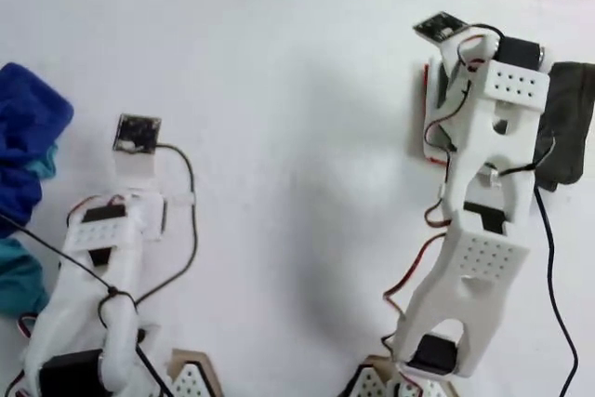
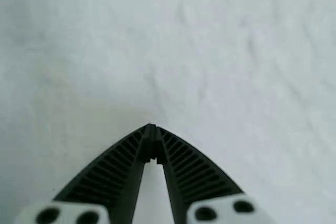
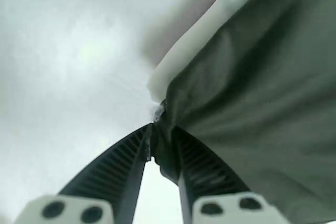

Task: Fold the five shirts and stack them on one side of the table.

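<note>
White tabletop (image 1: 297, 90) is carrying both arms, their bases sitting at its near edge. Closest in, the left arm (image 1: 98, 267) is standing at the near left corner. Its wrist view is looking down on the left tool (image 2: 151, 132), whose jaws are pressed together at the tips, gripping nothing, and hanging over bare white surface. Just beside that arm, at the left edge, a teal shirt (image 1: 19, 276) is lying crumpled. A little farther back along the same edge, a blue shirt (image 1: 28, 137) is bunching up in a heap and touching the teal one. Across the tabletop, the right arm (image 1: 483, 230) is stretching farther out along the right side. The right tool (image 3: 160, 127) is pinching a fold of a grey shirt (image 3: 252, 103), with cloth showing between its jaws. From above, the grey shirt is lying at the right edge, partly under that arm.
</note>
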Tool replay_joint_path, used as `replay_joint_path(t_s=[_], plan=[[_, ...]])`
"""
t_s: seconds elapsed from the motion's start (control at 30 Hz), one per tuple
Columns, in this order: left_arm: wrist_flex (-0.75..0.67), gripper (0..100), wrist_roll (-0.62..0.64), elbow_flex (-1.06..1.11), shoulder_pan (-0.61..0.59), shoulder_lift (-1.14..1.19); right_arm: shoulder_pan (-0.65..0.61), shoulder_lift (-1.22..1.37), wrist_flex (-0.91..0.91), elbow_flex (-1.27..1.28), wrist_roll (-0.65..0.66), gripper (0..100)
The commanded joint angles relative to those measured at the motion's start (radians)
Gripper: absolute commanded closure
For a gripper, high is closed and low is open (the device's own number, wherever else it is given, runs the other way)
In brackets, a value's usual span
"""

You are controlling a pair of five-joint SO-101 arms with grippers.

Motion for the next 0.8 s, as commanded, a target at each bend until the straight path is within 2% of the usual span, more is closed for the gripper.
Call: replay_joint_path(t_s=[0.0,0.13,0.2,0.3,0.47,0.57,0.63,0.77], plan=[[-0.014,97,0.006,-0.002,-0.005,-0.029,0.005,-0.079,0.021,-0.009,-0.002,95.7],[-0.014,97,0.006,-0.002,-0.005,-0.029,0.013,-0.093,0.021,-0.037,0.003,78.9],[-0.014,97,0.006,-0.002,-0.005,-0.029,0.015,-0.105,0.021,-0.086,-0.003,75.5],[-0.014,97,0.006,-0.002,-0.005,-0.029,0.007,-0.153,0.021,-0.181,-0.023,78.0],[-0.014,97,0.006,-0.002,-0.005,-0.029,-0.012,-0.237,-0.033,-0.361,-0.183,86.9],[-0.014,97,0.006,-0.002,-0.005,-0.029,0.004,-0.191,-0.183,-0.364,-0.331,99.3],[-0.014,97,0.006,-0.002,-0.005,-0.029,0.012,-0.120,-0.303,-0.327,-0.391,95.8],[-0.014,97,0.006,-0.002,-0.005,-0.029,0.015,0.090,-0.527,-0.262,-0.391,98.0]])
